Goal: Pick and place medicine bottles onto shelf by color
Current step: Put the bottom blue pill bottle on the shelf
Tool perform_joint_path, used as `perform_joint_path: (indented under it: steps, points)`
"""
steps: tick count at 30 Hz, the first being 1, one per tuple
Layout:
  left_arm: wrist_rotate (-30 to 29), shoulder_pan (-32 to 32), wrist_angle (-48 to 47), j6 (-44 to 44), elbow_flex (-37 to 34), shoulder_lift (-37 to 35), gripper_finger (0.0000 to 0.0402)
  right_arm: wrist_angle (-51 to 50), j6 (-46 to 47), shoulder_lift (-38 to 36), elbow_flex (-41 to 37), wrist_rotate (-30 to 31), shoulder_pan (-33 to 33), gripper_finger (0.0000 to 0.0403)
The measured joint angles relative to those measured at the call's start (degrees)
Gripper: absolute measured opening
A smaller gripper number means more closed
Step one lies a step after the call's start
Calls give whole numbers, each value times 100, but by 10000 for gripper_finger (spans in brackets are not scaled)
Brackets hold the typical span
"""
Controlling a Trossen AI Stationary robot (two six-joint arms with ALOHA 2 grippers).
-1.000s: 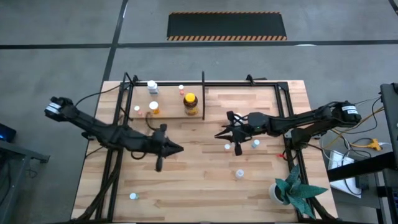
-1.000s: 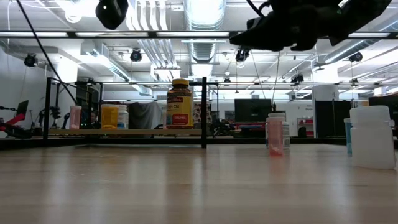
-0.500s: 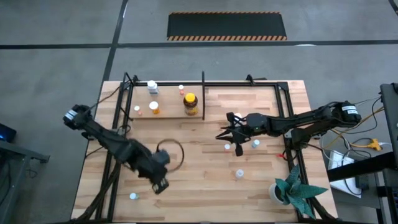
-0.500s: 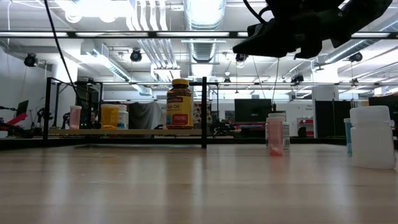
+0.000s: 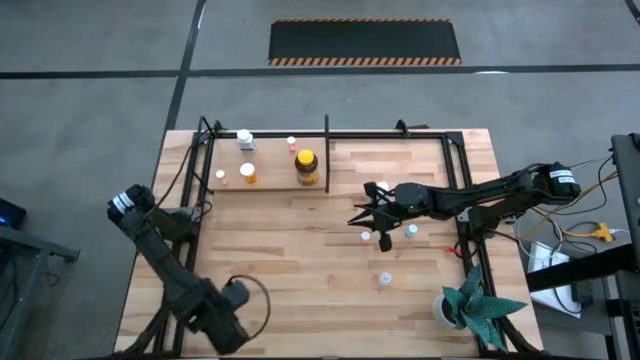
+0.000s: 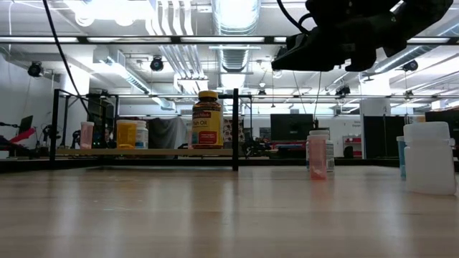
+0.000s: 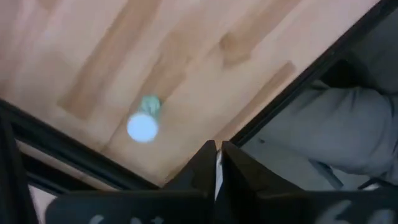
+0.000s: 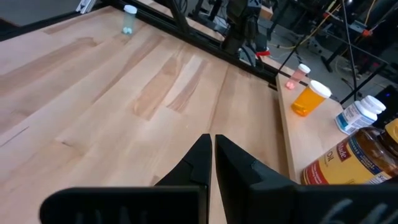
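Note:
My left gripper (image 7: pixel 217 155) is shut and empty, above the table's near left corner (image 5: pixel 228 322). Its wrist view shows a pale blue, white-capped bottle (image 7: pixel 143 123) standing on the table below it. My right gripper (image 5: pixel 356 216) is shut and empty, above the table's middle (image 8: pixel 212 147). Small bottles stand near it: a pinkish one (image 5: pixel 366 236), a pale blue one (image 5: pixel 411 231) and a white one (image 5: pixel 385 279). The shelf (image 5: pixel 327 135) at the far left holds the amber jar (image 5: pixel 307 167), an orange bottle (image 5: pixel 248 175), a white bottle (image 5: pixel 245 140) and two tiny ones.
A white pot with a green plant (image 5: pixel 462 305) stands at the near right corner. Black frame tubes (image 5: pixel 466 190) run along the table's sides. The low view shows the jar (image 6: pixel 207 120) on the shelf board (image 6: pixel 143 152) and a white bottle (image 6: pixel 429 158) close by.
My left arm has swung from the table's middle left toward the near edge and now hangs over the near left corner, covering the pale blue bottle there in the high view. My right gripper has kept almost still.

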Motion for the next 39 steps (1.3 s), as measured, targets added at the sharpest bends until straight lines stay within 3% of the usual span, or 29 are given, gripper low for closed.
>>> perform_joint_path:
  steps: [6, 9, 15, 39]
  points:
    - [168, -243, 121, -768, -236, 39, 83, 4, -3, 0, -2, -24, 0, 12]
    - [249, -261, -49, -1751, -546, 39, 134, 3, -8, 0, -2, -24, 0, 12]
    - [363, -262, 776, -2513, -1040, 37, 207, 7, -17, 0, -2, -24, 0, 12]
    - [361, -471, 823, -2654, -1774, 244, 215, 2, -13, 2, -7, -25, 0, 12]
